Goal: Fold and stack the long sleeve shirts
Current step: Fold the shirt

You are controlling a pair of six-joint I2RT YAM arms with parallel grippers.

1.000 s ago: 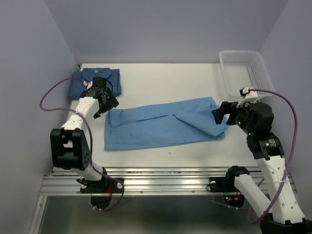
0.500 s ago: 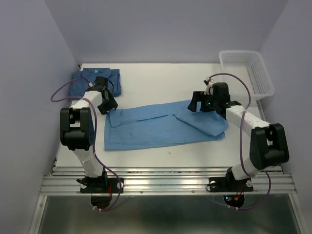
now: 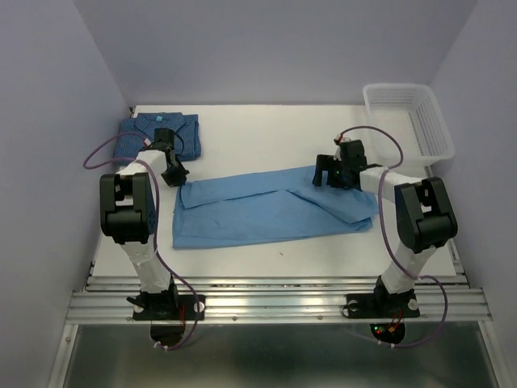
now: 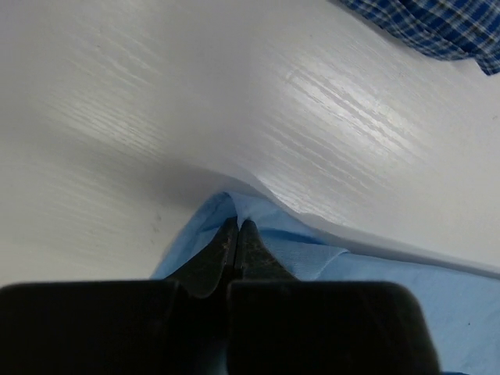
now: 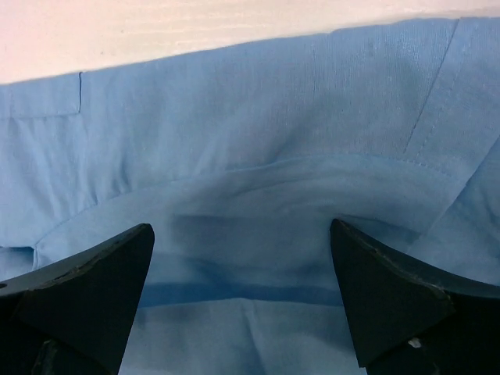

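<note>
The light sky-blue shirt (image 3: 266,206) lies spread in a long band across the middle of the table. My left gripper (image 3: 178,178) is at its back left corner, shut, with a small peak of the blue cloth (image 4: 234,207) pinched between the fingertips (image 4: 251,238). Over the shirt's back right edge my right gripper (image 3: 326,176) stands wide open; in the right wrist view the cloth (image 5: 250,156) lies wrinkled between the fingers (image 5: 367,266), which hold nothing. The darker checked shirt (image 3: 157,133) lies folded at the back left, and its edge (image 4: 437,23) shows in the left wrist view.
A white mesh basket (image 3: 408,121) stands at the back right corner. Purple walls close in the table on three sides. Purple cables loop off both arms. The arm bases and a metal rail (image 3: 275,295) line the near edge.
My left gripper has closed on the shirt's back left corner. The right arm has swung in from the right side to the shirt's back right edge, jaws still open.
</note>
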